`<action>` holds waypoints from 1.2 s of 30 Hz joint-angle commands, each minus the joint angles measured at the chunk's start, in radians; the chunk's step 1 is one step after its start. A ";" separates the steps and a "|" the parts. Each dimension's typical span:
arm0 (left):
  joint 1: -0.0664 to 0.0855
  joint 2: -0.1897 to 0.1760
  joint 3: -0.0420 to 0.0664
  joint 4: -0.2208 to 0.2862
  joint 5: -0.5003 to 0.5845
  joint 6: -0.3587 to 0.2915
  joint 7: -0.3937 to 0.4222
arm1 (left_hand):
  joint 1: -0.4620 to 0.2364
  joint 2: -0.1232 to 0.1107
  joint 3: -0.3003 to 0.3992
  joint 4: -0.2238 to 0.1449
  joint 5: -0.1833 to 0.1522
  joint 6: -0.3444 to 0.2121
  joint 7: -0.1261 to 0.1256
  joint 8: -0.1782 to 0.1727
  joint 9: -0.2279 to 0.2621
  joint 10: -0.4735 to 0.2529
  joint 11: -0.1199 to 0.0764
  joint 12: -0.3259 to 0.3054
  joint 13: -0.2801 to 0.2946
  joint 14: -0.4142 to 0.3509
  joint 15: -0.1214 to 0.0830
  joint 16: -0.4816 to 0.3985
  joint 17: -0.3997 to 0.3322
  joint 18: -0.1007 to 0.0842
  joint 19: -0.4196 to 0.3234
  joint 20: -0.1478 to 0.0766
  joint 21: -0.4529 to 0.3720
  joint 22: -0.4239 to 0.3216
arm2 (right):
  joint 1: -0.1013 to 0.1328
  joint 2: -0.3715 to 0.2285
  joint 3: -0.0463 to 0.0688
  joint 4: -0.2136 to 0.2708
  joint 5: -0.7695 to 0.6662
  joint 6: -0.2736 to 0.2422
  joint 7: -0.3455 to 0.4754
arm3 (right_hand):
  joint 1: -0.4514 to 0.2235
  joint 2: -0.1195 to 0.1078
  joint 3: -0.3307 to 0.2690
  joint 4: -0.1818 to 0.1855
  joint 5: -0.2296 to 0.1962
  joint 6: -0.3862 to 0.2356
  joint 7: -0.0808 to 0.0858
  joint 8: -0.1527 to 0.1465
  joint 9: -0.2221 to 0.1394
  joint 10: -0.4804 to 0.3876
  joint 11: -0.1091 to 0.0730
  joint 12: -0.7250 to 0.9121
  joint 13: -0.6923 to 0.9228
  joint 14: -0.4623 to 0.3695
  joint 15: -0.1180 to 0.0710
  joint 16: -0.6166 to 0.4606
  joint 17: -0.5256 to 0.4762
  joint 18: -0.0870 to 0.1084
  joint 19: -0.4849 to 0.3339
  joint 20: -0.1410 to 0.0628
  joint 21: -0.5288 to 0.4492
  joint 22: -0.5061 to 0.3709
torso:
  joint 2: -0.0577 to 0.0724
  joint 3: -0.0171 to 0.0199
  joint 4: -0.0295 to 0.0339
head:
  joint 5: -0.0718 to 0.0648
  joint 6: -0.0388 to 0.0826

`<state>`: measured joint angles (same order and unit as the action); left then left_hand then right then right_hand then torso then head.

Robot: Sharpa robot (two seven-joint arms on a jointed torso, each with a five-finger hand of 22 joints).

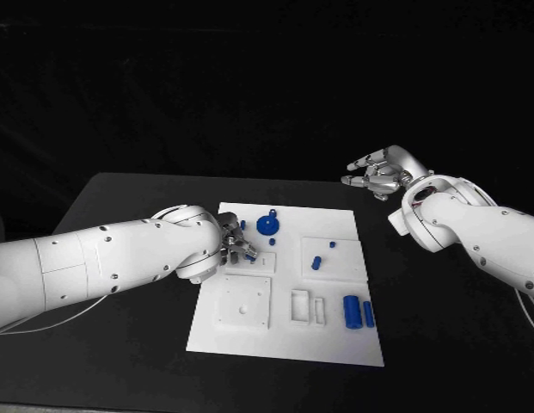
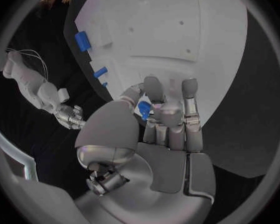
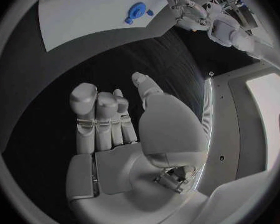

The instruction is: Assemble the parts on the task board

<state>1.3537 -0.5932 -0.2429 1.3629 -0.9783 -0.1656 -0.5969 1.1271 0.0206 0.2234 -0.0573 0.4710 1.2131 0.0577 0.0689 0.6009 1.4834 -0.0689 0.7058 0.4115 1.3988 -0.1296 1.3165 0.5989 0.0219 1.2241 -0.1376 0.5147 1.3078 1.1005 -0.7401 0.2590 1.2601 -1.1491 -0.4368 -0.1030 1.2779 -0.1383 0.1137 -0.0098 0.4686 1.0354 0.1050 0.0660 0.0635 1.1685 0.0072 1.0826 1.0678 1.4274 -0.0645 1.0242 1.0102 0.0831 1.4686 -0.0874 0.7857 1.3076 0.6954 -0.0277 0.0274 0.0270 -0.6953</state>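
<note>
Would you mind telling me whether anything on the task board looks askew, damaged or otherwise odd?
Nothing stands out. The task board lies flat and whole, blue parts resting on it; the left hand pinches one small blue piece, and the right hand hovers off the board.

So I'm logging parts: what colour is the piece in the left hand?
Blue. The piece pinched in the left hand shows best in the left wrist view.

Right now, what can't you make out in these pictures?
- Blue part in the left hand: the fingers cover most of it in the left wrist view, so its shape is unclear.
- Head view: the left hand hides the board beneath it.
- Small parts there: too small to identify.
</note>
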 commanded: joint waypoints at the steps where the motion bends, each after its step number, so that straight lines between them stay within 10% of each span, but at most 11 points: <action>1: -0.001 0.000 0.000 0.002 -0.011 0.022 -0.002 | 0.000 0.009 0.094 -0.094 0.001 0.228 -0.104 0.003 0.001 0.031 -0.021 0.000 0.000 -0.004 -0.005 0.003 -0.001 -0.006 0.007 -0.002 -0.003 0.019 | 0.000 0.003 0.001 0.000 0.002 0.013 0.003 | -0.008 0.000 0.001 -0.006 0.005 0.004 0.004 -0.004 -0.001 -0.005 0.000 -0.004 -0.001 -0.005 0.000 -0.002 0.001 0.018 0.040 0.005 -0.003 0.095 | 0.000 0.0003 0.0001 | -0.002 -0.001; 36: -0.004 -0.007 0.000 0.015 -0.027 0.072 -0.005 | 0.003 0.006 0.090 -0.087 -0.006 0.226 -0.103 0.003 -0.004 0.031 -0.019 -0.005 -0.001 -0.008 -0.004 -0.003 -0.015 -0.008 0.008 -0.002 -0.013 0.019 | 0.000 0.007 0.001 -0.002 0.004 0.023 0.001 | -0.014 0.002 0.001 -0.008 0.011 0.004 0.004 -0.004 -0.001 -0.006 0.000 -0.004 -0.002 -0.005 0.000 -0.002 0.001 0.018 0.040 0.005 -0.004 0.095 | 0.000 0.0001 0.0002 | -0.003 -0.006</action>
<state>1.3525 -0.6010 -0.2406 1.3744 -0.9994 -0.1261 -0.5978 1.1282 0.0217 0.2235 -0.0574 0.4631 1.2134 0.0578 0.0689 0.5983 1.4885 -0.0638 0.7057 0.4112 1.3950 -0.1296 1.3165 0.5846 0.0218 1.2276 -0.1411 0.5049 1.3074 1.1004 -0.7350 0.2590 1.2577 -1.1486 -0.4278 -0.1042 1.2736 -0.1339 0.1165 -0.0126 0.4737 1.0360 0.1043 0.0659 0.0636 1.1685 0.0072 1.0827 1.0663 1.4274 -0.0646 1.0242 1.0111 0.0831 1.4686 -0.0874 0.7857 1.3075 0.6956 -0.0277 0.0279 0.0241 -0.7013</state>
